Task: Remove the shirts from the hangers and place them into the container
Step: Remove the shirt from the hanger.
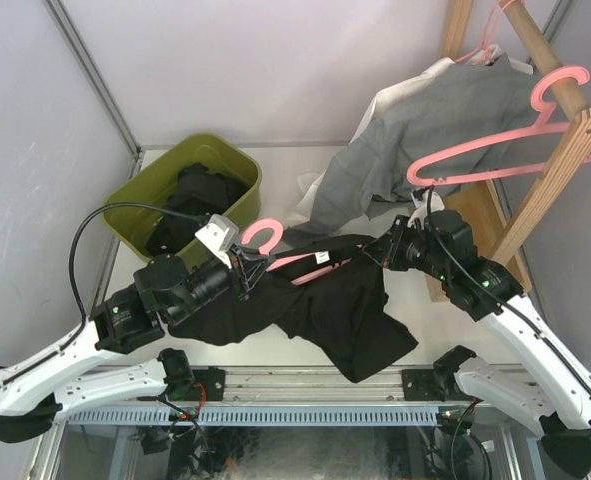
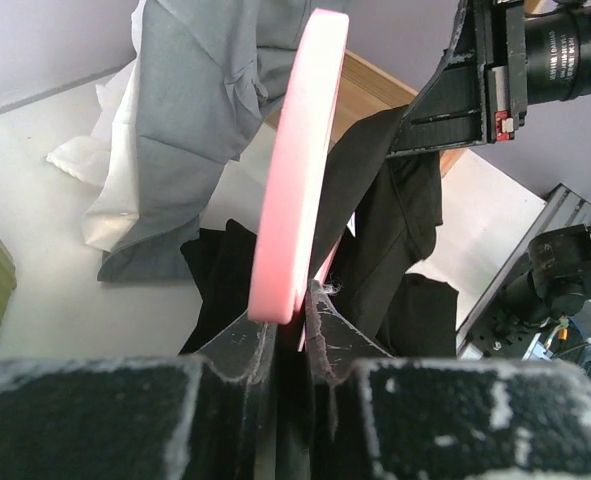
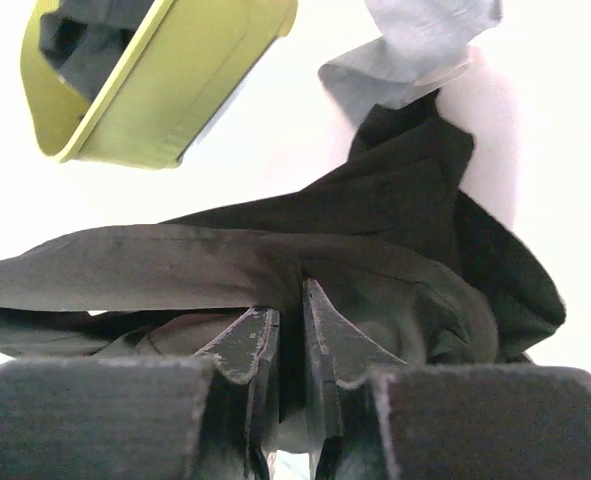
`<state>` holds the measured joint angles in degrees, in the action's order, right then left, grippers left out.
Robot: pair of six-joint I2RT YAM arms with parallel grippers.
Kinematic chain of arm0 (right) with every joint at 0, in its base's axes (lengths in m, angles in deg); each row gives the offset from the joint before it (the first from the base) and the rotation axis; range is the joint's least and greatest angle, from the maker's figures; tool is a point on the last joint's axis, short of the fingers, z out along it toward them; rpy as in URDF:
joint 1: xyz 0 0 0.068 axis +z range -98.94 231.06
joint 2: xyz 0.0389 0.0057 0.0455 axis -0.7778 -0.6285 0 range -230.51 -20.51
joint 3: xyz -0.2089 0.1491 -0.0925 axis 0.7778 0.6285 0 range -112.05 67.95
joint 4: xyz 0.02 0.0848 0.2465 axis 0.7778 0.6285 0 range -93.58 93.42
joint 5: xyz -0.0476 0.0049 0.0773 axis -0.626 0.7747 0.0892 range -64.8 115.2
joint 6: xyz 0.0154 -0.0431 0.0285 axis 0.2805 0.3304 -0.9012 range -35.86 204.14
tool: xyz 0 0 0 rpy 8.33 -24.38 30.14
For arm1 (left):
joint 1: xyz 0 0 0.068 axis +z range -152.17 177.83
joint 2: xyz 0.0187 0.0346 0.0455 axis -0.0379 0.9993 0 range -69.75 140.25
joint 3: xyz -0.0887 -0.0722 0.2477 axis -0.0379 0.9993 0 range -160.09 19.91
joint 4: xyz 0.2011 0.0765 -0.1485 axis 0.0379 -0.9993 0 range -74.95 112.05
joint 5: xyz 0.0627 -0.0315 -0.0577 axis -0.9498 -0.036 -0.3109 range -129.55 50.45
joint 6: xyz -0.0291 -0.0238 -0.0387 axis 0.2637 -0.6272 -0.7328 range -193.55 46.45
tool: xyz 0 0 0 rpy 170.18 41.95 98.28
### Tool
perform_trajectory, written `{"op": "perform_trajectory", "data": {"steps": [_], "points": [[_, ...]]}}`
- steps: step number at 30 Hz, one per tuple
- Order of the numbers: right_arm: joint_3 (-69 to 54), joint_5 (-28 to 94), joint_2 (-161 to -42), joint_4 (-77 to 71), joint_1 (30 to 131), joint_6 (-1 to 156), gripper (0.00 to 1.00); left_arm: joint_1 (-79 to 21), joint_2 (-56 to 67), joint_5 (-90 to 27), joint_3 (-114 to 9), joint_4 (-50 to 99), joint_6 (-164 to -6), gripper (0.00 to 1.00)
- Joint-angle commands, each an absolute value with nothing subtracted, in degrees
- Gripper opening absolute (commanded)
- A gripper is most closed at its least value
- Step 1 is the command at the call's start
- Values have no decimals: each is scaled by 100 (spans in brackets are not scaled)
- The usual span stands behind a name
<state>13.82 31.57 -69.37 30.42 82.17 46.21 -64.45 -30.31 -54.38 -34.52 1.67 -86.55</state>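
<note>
A black shirt hangs stretched between my two grippers on a pink hanger and droops toward the table's near edge. My left gripper is shut on the hanger at the base of its hook, jaws pressed on the pink plastic. At the shirt's right end, my right gripper pinches a fold of the black cloth between nearly closed jaws. The olive-green container stands at the back left and holds another black shirt.
A grey shirt over a white one hangs from the wooden rack at the right, trailing onto the table. An empty pink hanger hangs on the pole. In the right wrist view the container lies ahead to the left.
</note>
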Motion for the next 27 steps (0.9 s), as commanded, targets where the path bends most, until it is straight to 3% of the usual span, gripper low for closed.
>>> {"op": "perform_trajectory", "data": {"steps": [1, 5, 11, 18, 22, 27], "points": [[1275, 1406, -6720, 3600, 7954, 4576, 11, -6342, -3422, -6087, -3597, 288, -8311, 0], [1034, 1612, -6955, 3728, 8002, 4881, 18, -6341, -3313, -5624, -3704, 256, -8197, 0], [976, 1770, -7346, 3718, 8060, 4996, 20, -6343, -3189, -4903, -3860, 285, -8013, 0], [1047, 3096, -7164, 2858, 7999, 5109, 48, -6338, -3066, -5228, -4020, 5, -8129, 0], [1082, 3961, -7380, 2737, 8049, 4991, 51, -6340, -3050, -5178, -3955, 164, -8214, 0], [1082, 3765, -7615, 2788, 8133, 5084, 54, -6342, -2980, -4931, -3983, 176, -8174, 0]]}}
